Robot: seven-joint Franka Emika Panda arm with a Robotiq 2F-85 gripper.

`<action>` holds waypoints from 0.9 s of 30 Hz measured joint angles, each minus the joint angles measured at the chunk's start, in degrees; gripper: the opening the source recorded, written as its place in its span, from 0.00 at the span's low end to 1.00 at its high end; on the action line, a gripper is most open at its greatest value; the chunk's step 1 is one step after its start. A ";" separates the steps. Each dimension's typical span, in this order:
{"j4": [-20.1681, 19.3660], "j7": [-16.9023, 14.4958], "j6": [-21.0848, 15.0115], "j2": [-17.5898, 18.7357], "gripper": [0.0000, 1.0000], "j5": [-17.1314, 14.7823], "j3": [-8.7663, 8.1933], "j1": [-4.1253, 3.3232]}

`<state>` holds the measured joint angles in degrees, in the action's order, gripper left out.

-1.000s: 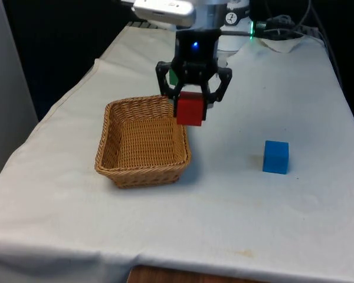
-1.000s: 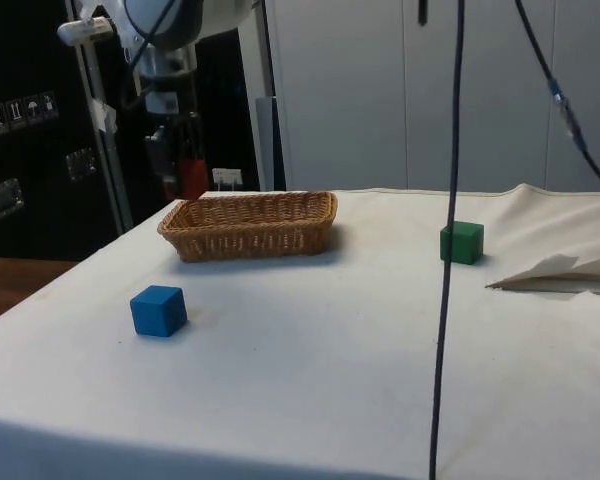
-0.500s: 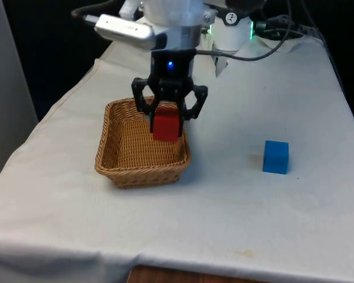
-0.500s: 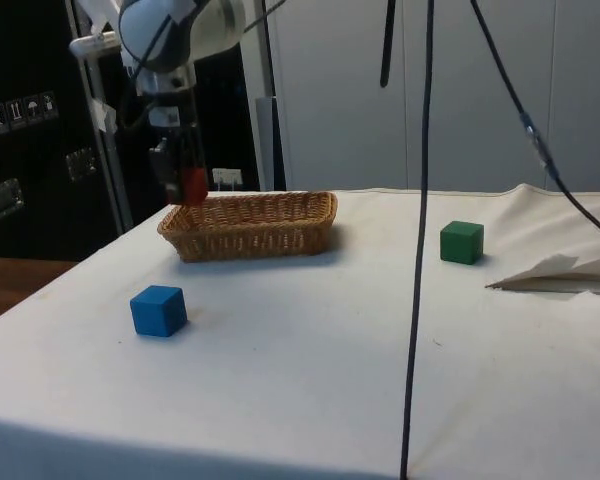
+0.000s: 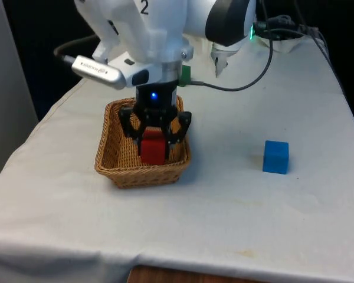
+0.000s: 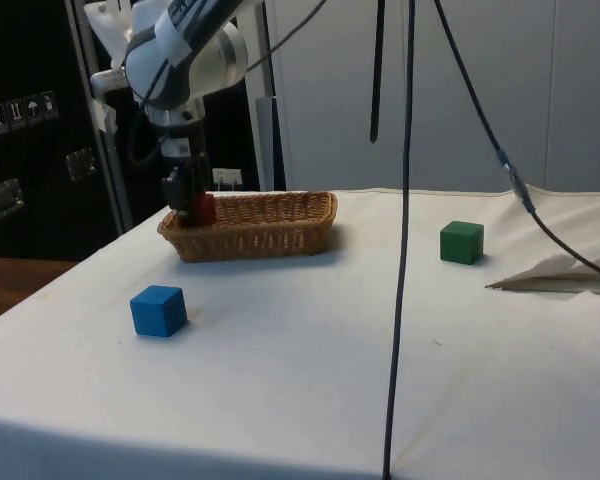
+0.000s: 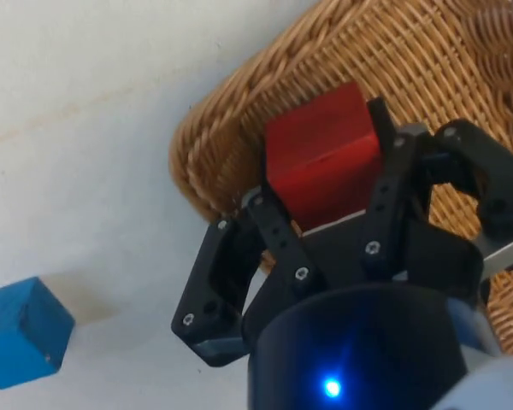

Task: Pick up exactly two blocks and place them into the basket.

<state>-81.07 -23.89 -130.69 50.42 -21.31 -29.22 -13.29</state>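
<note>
Front view: the red cube-shaped block sits clamped between the fingers of the black two-finger pincer, low inside the woven wicker basket, near the wall on the front view's right. One second ago the pincer carried this block above and just outside that wall; half a second ago it hung over the rim; now it has descended into the basket. In the wrist view the red cube-shaped block is seen against the weave of the wicker basket, close to a corner.

Task status, as a judgement: the first of two placements is nearly complete (release has not yet occurred). Whether the block touches the basket floor cannot be told. The next move calls for parting the fingers and lifting straight up clear of the rim.

Two candidates remain on the white-clothed counter: the blue cube-shaped block, well apart from the basket, and the green cube-shaped block, also well apart.
</note>
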 measured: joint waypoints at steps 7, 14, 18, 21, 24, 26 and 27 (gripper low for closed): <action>0.52 -1.43 -0.06 1.26 0.00 -2.06 -0.34 0.34; 0.52 -2.69 -0.06 1.60 0.35 -3.27 -0.46 0.74; 0.52 -2.98 -0.06 1.72 0.88 -3.44 -0.46 0.80; 0.52 -3.04 -0.06 1.72 1.00 -3.50 -0.46 0.86; 0.52 -3.04 -0.06 1.78 1.00 -3.50 -0.46 0.86; 0.52 -3.04 -0.06 1.78 1.00 -3.55 -0.46 0.86; 0.52 -3.04 -0.06 1.78 1.00 -3.55 -0.46 0.92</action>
<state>-80.56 -26.93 -130.75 52.20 -24.87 -29.68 -12.38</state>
